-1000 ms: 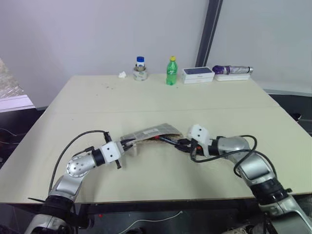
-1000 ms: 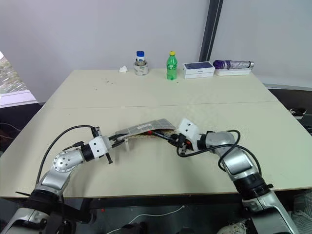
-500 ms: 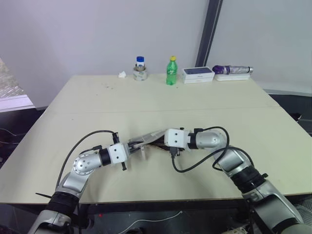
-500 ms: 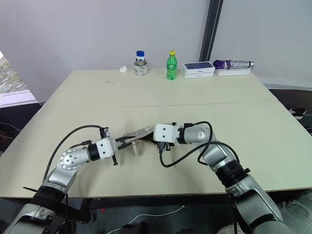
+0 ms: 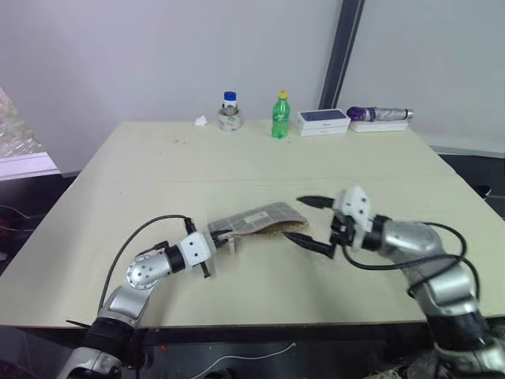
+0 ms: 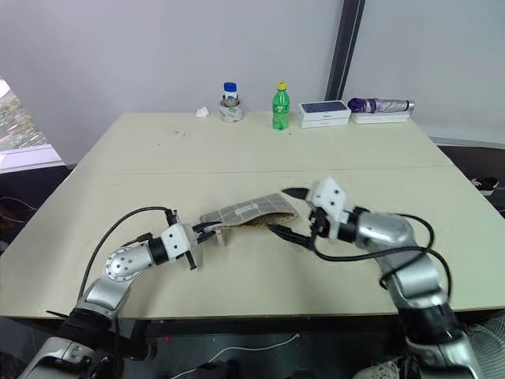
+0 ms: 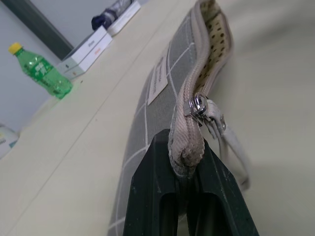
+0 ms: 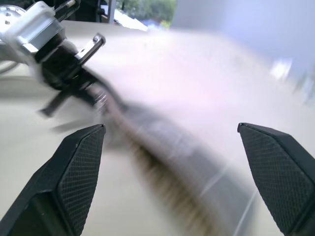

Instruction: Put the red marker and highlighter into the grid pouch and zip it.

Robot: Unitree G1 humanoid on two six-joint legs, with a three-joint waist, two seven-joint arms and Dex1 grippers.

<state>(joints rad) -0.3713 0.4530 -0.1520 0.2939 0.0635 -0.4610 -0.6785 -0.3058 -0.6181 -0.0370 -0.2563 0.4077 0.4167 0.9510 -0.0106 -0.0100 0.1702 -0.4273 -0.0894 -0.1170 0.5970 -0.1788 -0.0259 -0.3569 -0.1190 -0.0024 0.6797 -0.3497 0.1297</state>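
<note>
The grid pouch (image 5: 260, 219) lies near the table's front, grey with white lines, its mouth gaping toward the right and showing a dotted lining (image 7: 216, 44). My left gripper (image 5: 217, 237) is shut on the pouch's left end, just beside the silver zipper pull (image 7: 198, 104). My right gripper (image 5: 309, 223) hovers just off the pouch's open right end, jaws spread wide with nothing between them. The right wrist view shows the pouch (image 8: 182, 167) blurred ahead of its fingers (image 8: 78, 167). The red marker and the highlighter are out of view.
Along the table's far edge stand a blue-capped jar (image 5: 230, 110), a green bottle (image 5: 280, 115), a white box (image 5: 323, 120) and a purple folded umbrella (image 5: 379, 114). A scrap of white paper (image 5: 200, 121) lies by the jar.
My right gripper has opened wide and drawn back to the right, out of the pouch's mouth. The left gripper keeps its hold on the pouch's end.
</note>
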